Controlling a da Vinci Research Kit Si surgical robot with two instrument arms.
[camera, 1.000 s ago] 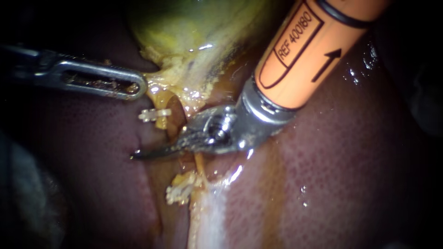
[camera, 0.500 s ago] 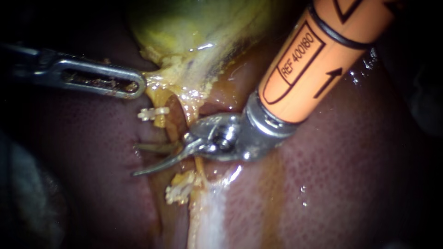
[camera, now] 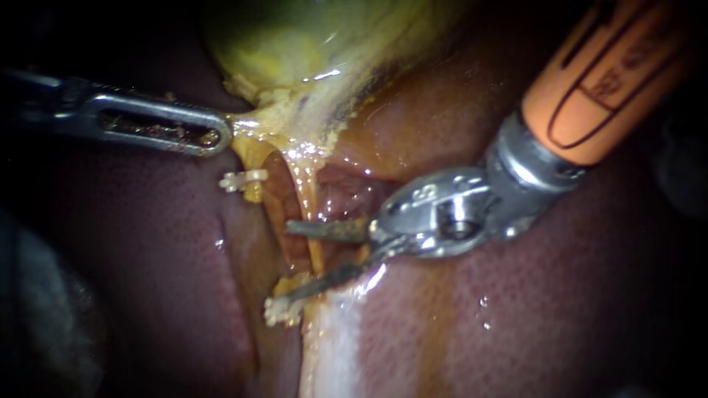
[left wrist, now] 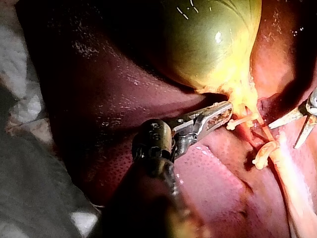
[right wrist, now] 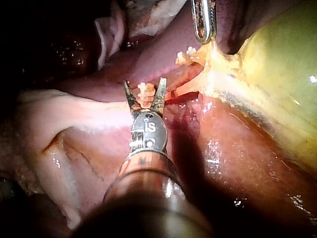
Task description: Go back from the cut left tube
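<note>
The right instrument (camera: 293,262), its jaws spread and holding nothing, points at the cut left tube (camera: 255,194). The tube's clipped stumps lie just ahead of the tips, so retreat likely runs back along the shaft, toward upper right.

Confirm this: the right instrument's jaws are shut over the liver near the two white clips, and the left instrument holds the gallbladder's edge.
One thing is wrong: the right instrument's jaws are open; the endoscope view shows a gap between them. The rest holds: they lie over the liver near the two white clips, and the left instrument holds the gallbladder's edge.
</note>
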